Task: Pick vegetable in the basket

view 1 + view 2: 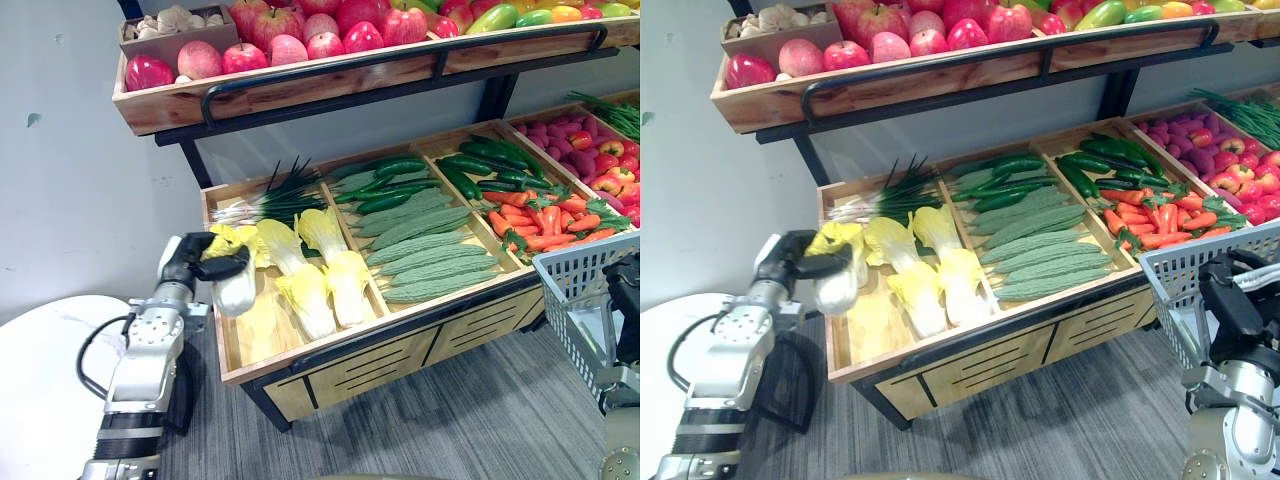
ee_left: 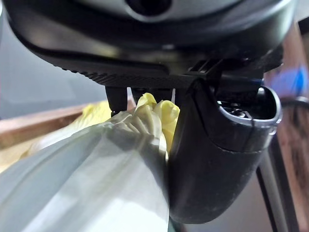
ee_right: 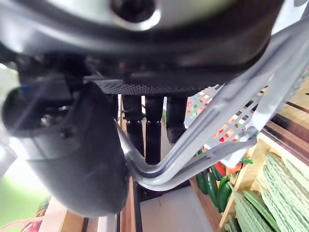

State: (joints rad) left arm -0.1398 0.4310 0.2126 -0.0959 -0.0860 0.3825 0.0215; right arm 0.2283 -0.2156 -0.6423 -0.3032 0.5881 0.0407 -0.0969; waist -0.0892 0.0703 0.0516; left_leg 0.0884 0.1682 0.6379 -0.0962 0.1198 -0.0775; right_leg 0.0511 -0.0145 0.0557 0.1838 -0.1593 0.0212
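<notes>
Cabbage sat clamped in the left hand, fingers and thumb curled round its pale stalk, at the left side of the leftmost compartment of the lower shelf. Its long axis ran away from the robot, with the yellow leafy tip toward the shelf back and the white butt toward the front rim. The basket hung well apart to the right, its handle hooked in the curled right hand. The coming move looked like a lift and a long rightward carry by the left arm.
</notes>
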